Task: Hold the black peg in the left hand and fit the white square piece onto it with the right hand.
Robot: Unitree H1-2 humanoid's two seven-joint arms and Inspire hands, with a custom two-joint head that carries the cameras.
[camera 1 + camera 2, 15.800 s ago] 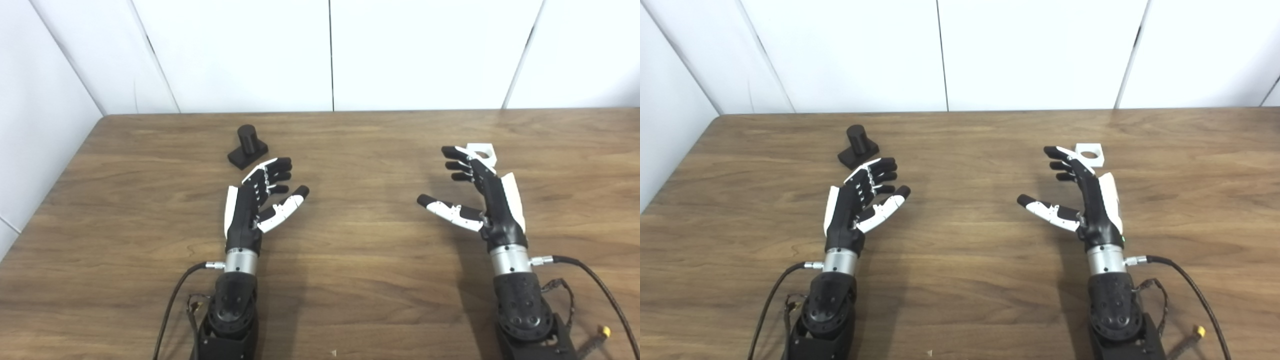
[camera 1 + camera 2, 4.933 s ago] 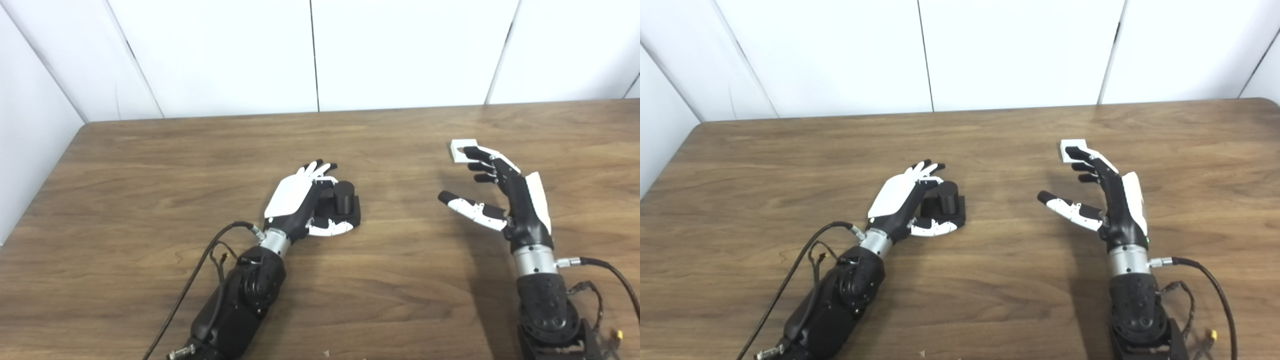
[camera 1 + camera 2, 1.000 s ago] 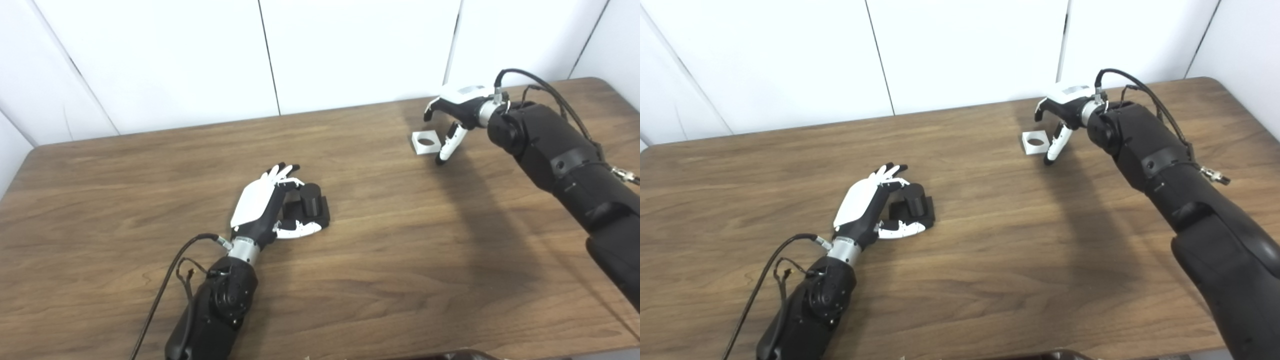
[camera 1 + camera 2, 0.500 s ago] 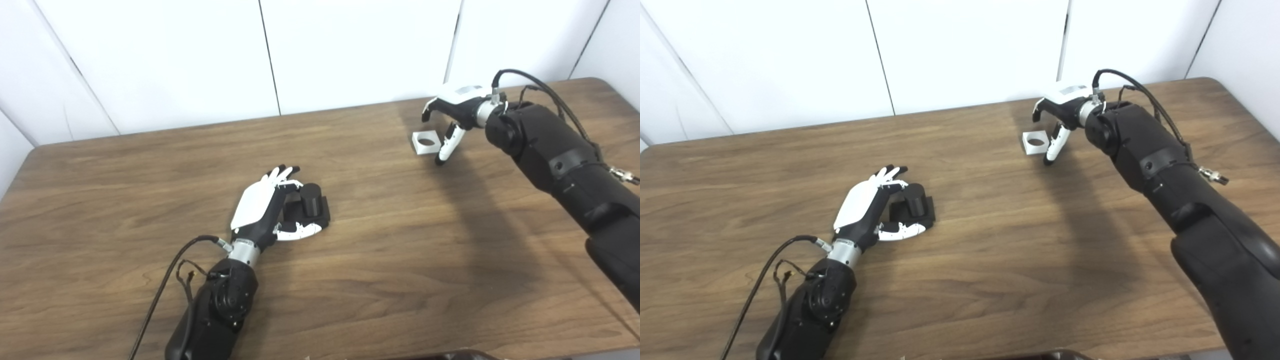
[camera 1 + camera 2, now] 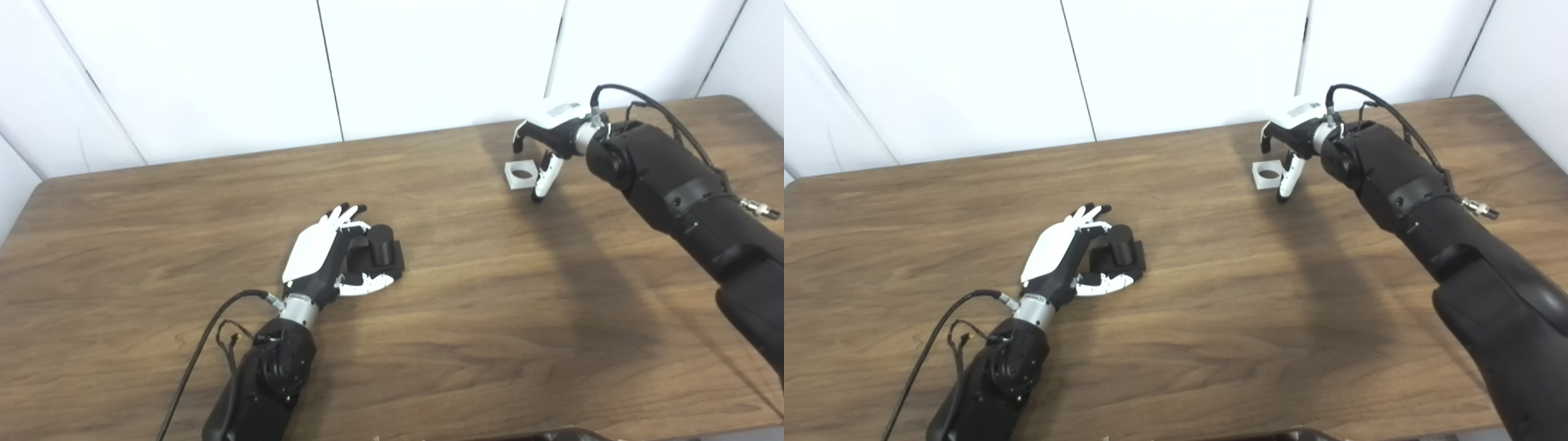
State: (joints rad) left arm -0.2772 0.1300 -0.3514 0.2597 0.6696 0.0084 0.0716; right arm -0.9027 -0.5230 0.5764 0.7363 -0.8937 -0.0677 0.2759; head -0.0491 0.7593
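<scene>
The black peg (image 5: pixel 381 236) stands upright on its square black base in the middle of the wooden table (image 5: pixel 490 318). My left hand (image 5: pixel 318 254) is wrapped around the base, with fingers behind the peg and the thumb along the front edge. The white square piece (image 5: pixel 521 174), with a round hole, lies flat at the far right of the table. My right hand (image 5: pixel 548 135) hovers just above and to the right of it, fingers curled downward and apart, with the thumb hanging beside the piece's right edge. It holds nothing.
White wall panels close off the back edge of the table. The table's rounded right corner (image 5: pixel 744 104) is near my right arm. A cable (image 5: pixel 196 361) trails from my left wrist across the table's near left.
My right hand has shifted well forward and farther over the white piece. The left hand and peg have moved to the middle of the table.
</scene>
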